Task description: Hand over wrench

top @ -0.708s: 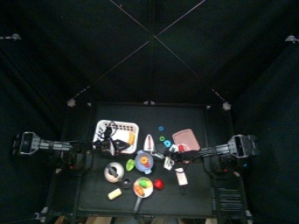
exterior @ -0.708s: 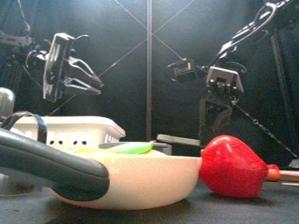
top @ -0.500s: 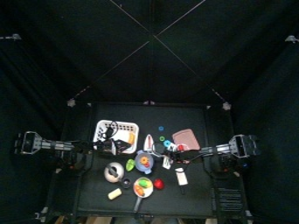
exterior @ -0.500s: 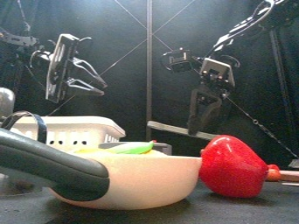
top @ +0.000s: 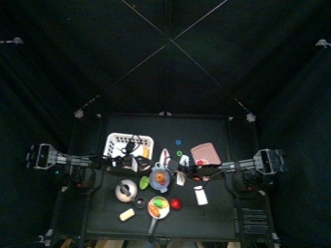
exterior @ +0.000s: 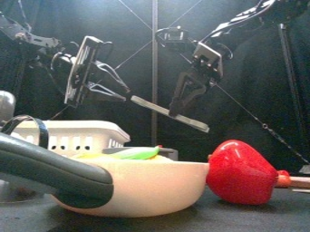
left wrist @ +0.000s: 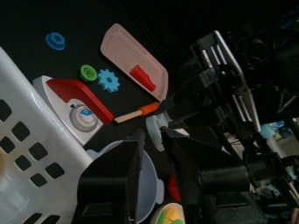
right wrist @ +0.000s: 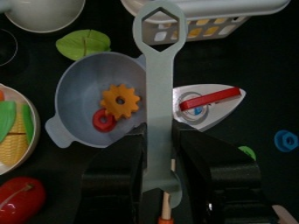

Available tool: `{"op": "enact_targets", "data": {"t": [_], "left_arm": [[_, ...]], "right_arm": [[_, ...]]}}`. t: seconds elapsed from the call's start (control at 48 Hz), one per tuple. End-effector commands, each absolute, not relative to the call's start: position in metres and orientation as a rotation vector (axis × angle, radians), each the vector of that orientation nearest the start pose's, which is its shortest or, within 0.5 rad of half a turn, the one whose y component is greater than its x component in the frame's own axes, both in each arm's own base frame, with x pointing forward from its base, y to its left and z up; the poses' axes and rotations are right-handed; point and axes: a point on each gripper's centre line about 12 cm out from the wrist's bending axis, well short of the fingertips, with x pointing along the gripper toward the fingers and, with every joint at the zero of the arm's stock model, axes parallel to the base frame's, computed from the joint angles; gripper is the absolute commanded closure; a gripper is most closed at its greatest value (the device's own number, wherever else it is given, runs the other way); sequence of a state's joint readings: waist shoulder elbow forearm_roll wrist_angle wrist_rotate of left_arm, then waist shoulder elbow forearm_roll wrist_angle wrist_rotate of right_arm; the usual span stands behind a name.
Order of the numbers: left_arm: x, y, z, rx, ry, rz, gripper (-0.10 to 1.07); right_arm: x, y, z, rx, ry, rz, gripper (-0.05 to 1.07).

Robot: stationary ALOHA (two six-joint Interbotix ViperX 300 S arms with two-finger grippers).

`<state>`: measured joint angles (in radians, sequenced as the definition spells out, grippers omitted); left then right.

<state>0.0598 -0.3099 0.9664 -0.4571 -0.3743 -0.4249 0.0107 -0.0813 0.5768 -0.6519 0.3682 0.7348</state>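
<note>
So, wrench (right wrist: 155, 96) was up in the air, pinched by the right gripper (exterior: 184, 95).
It hung above the space by the blue-grey pot; left gripper (exterior: 82, 77) sat just beside it, jaws spread apart.

Black curtains (top: 165, 58) enclose a small, seemingly dimly lit table (top: 220, 208)

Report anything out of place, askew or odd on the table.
Nothing stands out. The only thing off the table is the wrench, held aloft and slanted in the right gripper, its free end toward the left gripper.
</note>
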Motion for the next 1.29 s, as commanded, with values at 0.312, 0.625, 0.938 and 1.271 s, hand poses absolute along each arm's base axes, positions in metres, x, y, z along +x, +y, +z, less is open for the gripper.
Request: {"op": "enact_targets", "data": {"t": [0.312,0.625,0.938,1.271], "left_arm": [[0.331,0.034,0.217,-0.818,0.212,0.318,0.26],[0.340,0.035,0.210,-0.842,0.245,0.338,0.28],[0.340,0.037,0.208,-0.851,0.246,0.350,0.48],[0.337,0.039,0.208,-0.851,0.242,0.354,0.55]], "right_arm": [[0.389,-0.031,0.226,0.017,0.712,-0.257,0.38],[0.390,-0.032,0.226,0.017,0.713,-0.258,0.38],[0.391,-0.034,0.220,-0.005,0.727,-0.260,0.37],[0.392,-0.036,0.218,0.014,0.726,-0.263,0.18]]}}
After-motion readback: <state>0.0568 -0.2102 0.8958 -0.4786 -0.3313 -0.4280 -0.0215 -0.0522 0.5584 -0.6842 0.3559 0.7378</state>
